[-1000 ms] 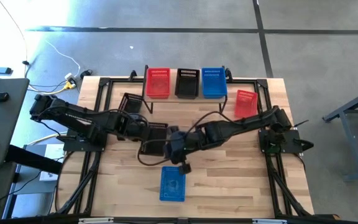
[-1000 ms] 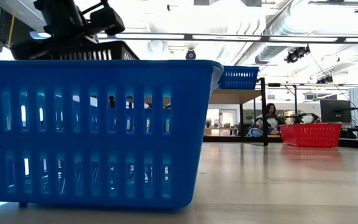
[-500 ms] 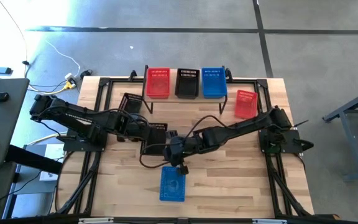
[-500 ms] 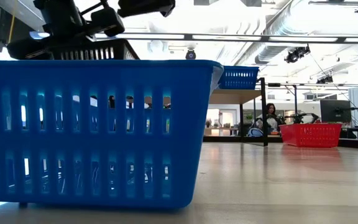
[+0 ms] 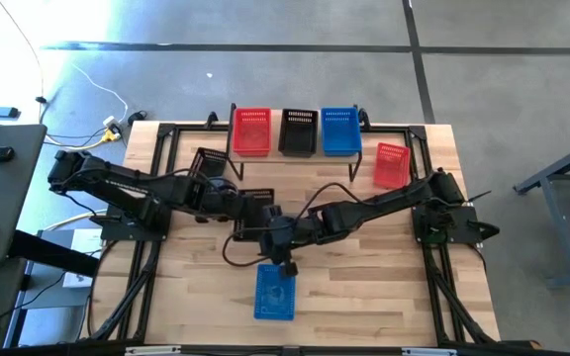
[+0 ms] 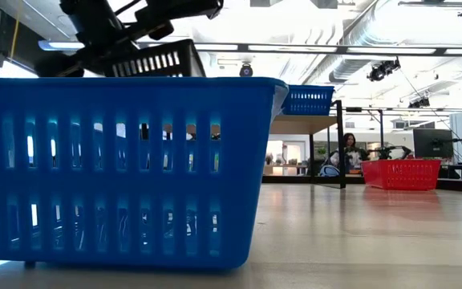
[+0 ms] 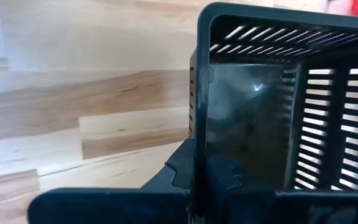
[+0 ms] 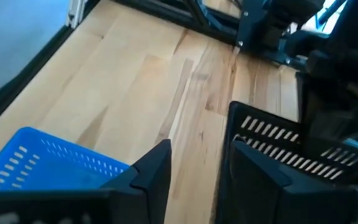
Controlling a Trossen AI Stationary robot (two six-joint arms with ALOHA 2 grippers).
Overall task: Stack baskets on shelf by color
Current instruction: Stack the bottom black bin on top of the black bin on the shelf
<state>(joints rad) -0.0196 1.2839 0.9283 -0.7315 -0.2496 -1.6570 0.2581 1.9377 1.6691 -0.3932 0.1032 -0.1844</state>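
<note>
My left gripper [image 5: 237, 216] is shut on a black basket [image 5: 256, 202] held above the middle of the table. My right gripper [image 8: 197, 173] stands part open high over the table, between the held black basket and a blue basket [image 5: 275, 293], which rests on its bottom near the table's front edge; nothing is between its fingers. On the shelf [image 5: 276, 134] at the far edge stand a red basket [image 5: 252, 131], a black basket [image 5: 298, 131] and a blue basket [image 5: 340, 131] side by side. My left gripper pinches one long side wall of the black basket [image 7: 199, 149] at its rim, one finger inside the basket and one outside. The basket is lifted clear of the table and hangs tilted, its free side higher [image 6: 175, 56].
A second black basket [image 5: 209, 163] sits on the table at the far left, in front of the shelf. A lone red basket [image 5: 391, 164] sits at the far right. Bare wood lies on both sides of the blue basket at the front.
My right gripper has come down and toward the near edge, ending high over the table by the held black basket. My left gripper has turned in place, and the black basket it holds has tipped, its free side now higher than before.
</note>
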